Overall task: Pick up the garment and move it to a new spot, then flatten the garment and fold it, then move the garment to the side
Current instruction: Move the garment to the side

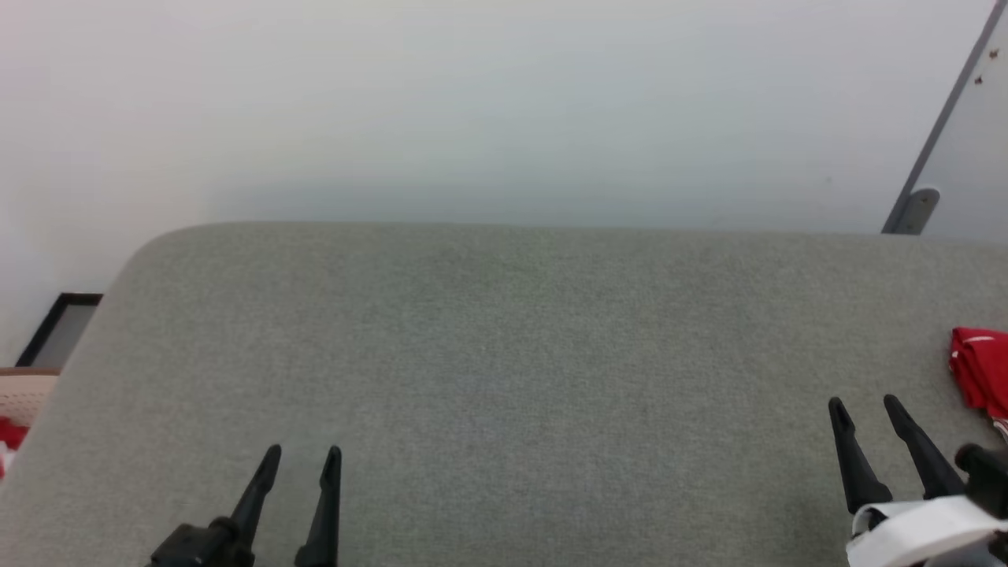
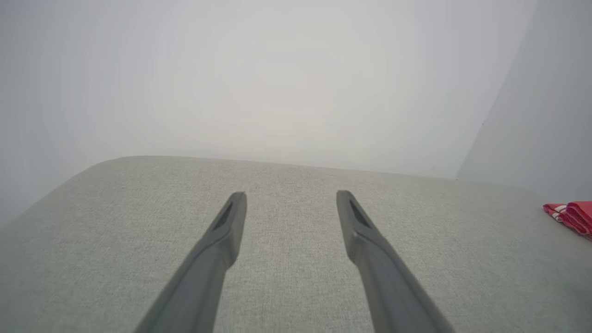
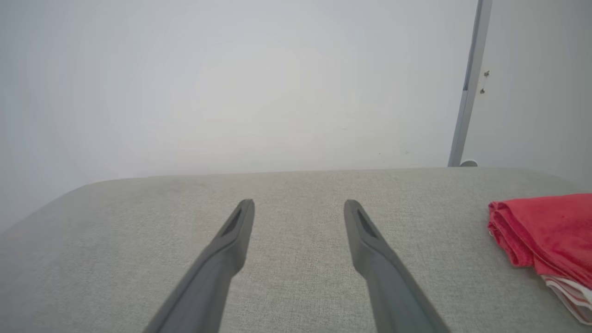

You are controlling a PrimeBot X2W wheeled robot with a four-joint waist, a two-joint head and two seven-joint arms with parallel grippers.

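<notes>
Since folding looks finished, left gripper [image 1: 304, 450]: near left, fingers spread, empty.
Right gripper [image 1: 864, 400]: near right, likewise spread, empty, idle.
Garment [image 1: 980, 370]: folded red bundle, right edge of grey table [image 1: 504, 354], apparently set aside.

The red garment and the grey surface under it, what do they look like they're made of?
The garment looks like soft, matte knit cloth, possibly jersey: its folded edges roll into thick, limp layers, with white striped trim at the bottom. The surface looks like matte woven fabric, perhaps over padding, judging by its fine grainy weave and rounded corner; what lies beneath cannot be told.
</notes>
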